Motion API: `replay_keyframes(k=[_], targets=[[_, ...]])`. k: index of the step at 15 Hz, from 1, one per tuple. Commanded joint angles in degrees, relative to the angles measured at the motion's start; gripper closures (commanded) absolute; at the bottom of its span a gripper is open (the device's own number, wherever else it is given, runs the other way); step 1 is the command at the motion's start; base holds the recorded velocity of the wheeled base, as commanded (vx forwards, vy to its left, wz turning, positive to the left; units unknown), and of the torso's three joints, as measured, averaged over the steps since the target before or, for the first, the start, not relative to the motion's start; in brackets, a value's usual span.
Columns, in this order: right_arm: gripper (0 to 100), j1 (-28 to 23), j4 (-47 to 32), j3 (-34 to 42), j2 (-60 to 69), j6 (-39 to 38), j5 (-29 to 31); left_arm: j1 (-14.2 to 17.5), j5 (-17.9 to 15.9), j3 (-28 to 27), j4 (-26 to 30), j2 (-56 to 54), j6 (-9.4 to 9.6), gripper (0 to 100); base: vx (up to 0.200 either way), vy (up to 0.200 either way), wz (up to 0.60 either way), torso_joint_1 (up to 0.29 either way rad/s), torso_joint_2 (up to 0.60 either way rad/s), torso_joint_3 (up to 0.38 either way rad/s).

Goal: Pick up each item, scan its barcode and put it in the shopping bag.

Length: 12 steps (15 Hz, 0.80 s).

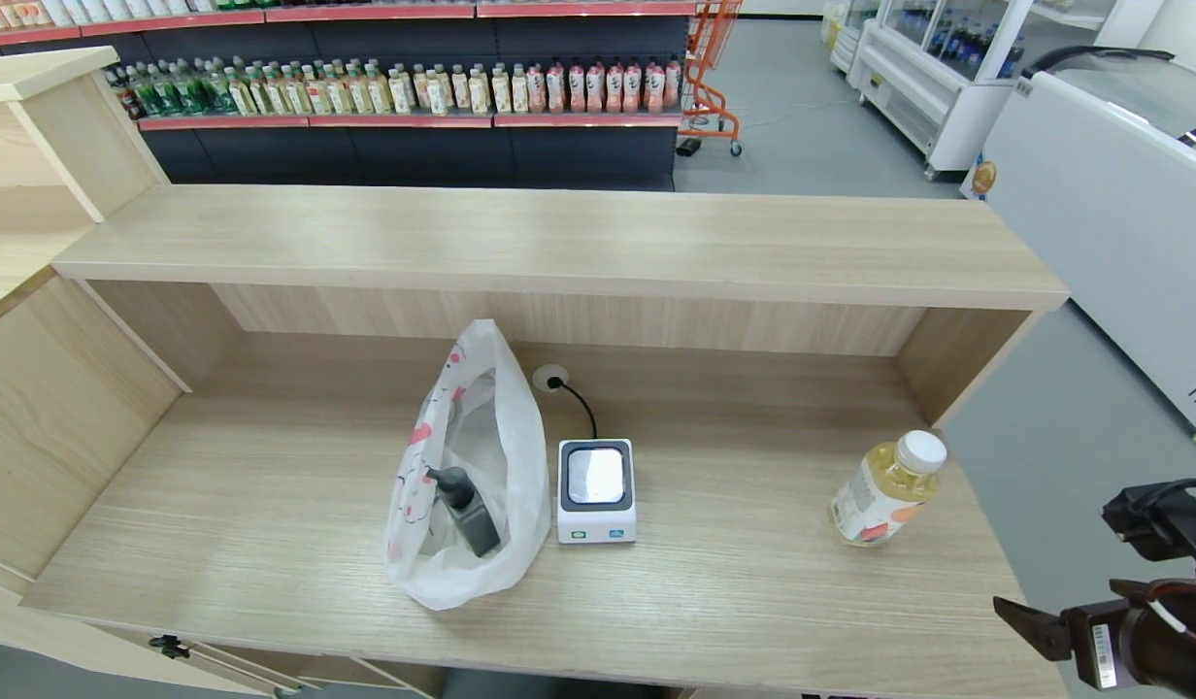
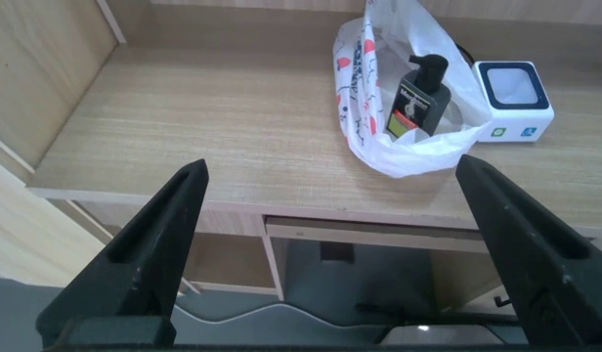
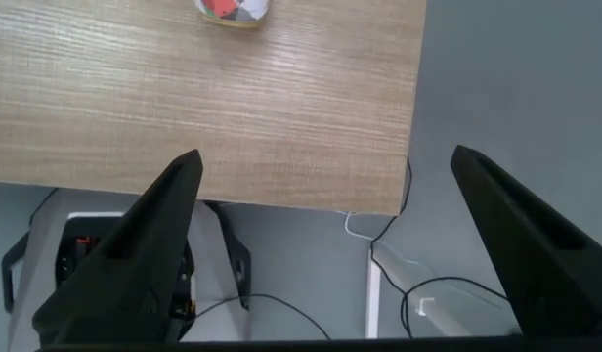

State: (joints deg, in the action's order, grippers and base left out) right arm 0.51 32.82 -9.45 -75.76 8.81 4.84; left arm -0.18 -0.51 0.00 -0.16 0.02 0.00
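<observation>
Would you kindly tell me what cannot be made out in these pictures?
Drink bottle: right wrist view, frame edge cuts off all but its lower part.
Pump bottle base: left wrist view, hidden behind the shopping bag folds.
Either bottle's barcode: label detail too small, head view.

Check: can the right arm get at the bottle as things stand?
Probably yes: the bottle stands alone at the right end of the counter, and the right arm hangs off that near corner, jaws open.

A white, red-printed shopping bag (image 1: 525, 466) stood open, a black pump bottle (image 1: 467, 513) leaning inside. The barcode scanner (image 1: 596, 490) sat just beside it. A white-capped yellow drink bottle (image 1: 884, 493) stood well apart.
</observation>
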Motion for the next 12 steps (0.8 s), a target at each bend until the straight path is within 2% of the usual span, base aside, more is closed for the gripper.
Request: replay_keyframes(k=[1,3,4,5,7,9,12], targets=[[0,0.1,5.2,-0.7,-8.3,-0.1,-0.2,0.0,0.1,0.0,0.0,0.0,0.0,0,0.0,0.0,0.0,0.0,0.0,0.0],[0,0.1,12.7,-0.4,-14.9,-0.6,-0.2,0.0,0.0,0.0,0.0,0.0,0.0,0,0.0,0.0,0.0,0.0,0.0,0.0],[0,0.0,21.1,0.4,-21.6,-0.3,0.0,0.0,0.0,0.0,0.0,0.0,0.0,0,0.0,0.0,0.0,0.0,0.0,0.0],[0,0.1,26.0,1.3,-25.5,0.1,0.0,0.0,0.0,0.0,0.0,0.0,0.0,0,0.0,0.0,0.0,0.0,0.0,0.0],[0,2.1,32.7,1.6,-31.0,0.1,-0.1,0.0,0.0,0.0,0.0,0.0,0.0,0,0.0,0.0,0.0,0.0,0.0,0.0],[0,3.6,36.2,0.3,-34.0,0.2,-0.1,0.0,0.0,0.0,0.0,0.0,0.0,0,0.0,0.0,0.0,0.0,0.0,0.0],[0,5.5,37.0,-2.2,-36.7,-0.1,-0.1,0.0,0.0,0.0,0.0,0.0,0.0,0,0.0,0.0,0.0,0.0,0.0,0.0]])
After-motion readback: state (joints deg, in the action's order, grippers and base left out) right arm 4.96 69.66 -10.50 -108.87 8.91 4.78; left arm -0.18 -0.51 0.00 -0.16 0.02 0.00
